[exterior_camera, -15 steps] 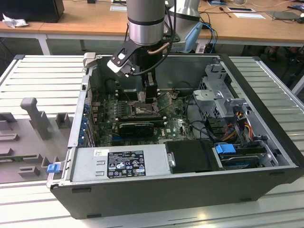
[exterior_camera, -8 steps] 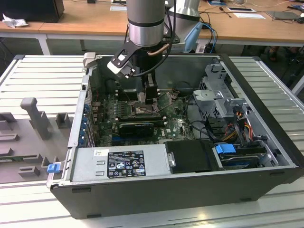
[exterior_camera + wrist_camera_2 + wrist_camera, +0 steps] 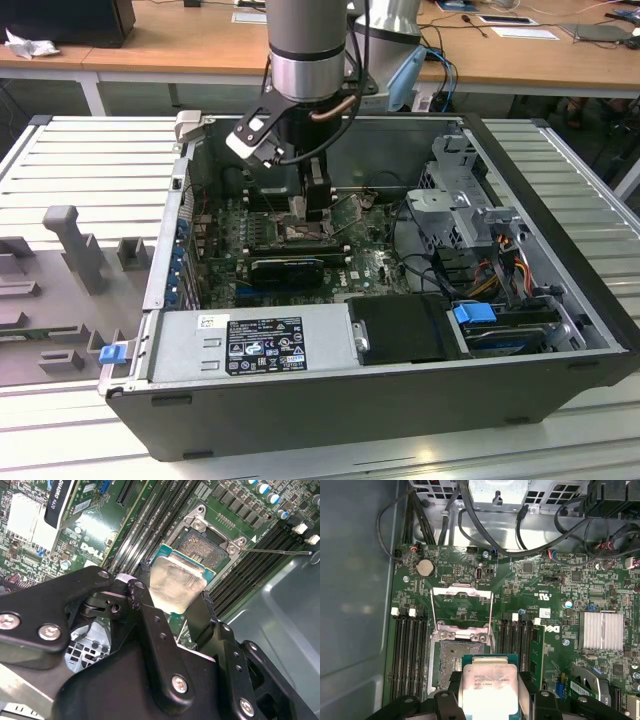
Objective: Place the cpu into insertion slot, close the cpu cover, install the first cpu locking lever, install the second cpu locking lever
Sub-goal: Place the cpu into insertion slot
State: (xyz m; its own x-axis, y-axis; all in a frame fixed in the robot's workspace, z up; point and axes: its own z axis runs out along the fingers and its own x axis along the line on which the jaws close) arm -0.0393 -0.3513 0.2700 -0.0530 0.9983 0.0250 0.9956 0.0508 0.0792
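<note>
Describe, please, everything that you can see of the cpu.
The cpu is a thin square plate with a pale silvery metal lid, printed on top, set on a green board whose edge shows around it. The pincer is shut on it, its black fingers pressing two opposite sides. It hangs partly over the open insertion slot, not yet seated. Nothing else appears to touch it.

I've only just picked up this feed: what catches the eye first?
The gripper clamps the cpu close over the bare insertion slot, deep inside the open computer case. At the slot's edge, the cpu cover is swung open.
</note>
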